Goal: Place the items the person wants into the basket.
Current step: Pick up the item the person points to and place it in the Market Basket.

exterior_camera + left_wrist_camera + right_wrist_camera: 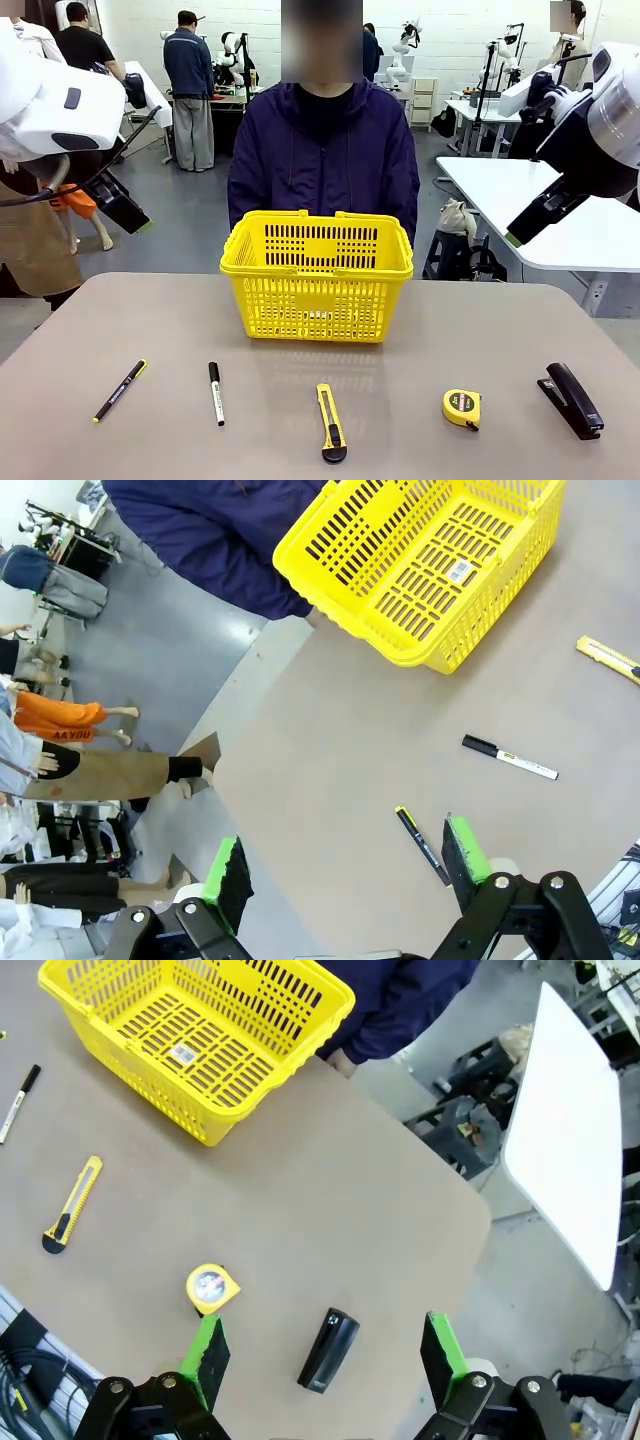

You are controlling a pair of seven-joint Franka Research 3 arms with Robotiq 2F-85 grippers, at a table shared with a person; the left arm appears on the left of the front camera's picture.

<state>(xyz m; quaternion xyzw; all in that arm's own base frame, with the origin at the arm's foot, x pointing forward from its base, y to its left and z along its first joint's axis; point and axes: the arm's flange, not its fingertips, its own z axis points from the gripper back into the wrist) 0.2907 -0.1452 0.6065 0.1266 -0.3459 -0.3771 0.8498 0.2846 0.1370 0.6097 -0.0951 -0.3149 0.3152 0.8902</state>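
Centrally, at twelve o'clock on the grey table (420,330), sits the bright yellow lattice plastic basket (316,272), its white sticker (183,1055) unreadable. The left gripper (345,858) and right gripper (322,1343) hang with jaws wide apart, empty. The black stapler (571,400) lies at four o'clock, the round yellow-and-black tape measure (461,408) at five, the slim black pen (120,390) at eight.

Glossy yellow plastic basket (316,300) on a matt, smooth, possibly laminate table (460,330)

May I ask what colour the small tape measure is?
The tape measure is yellow with a silvery face; the right wrist view shows it best.
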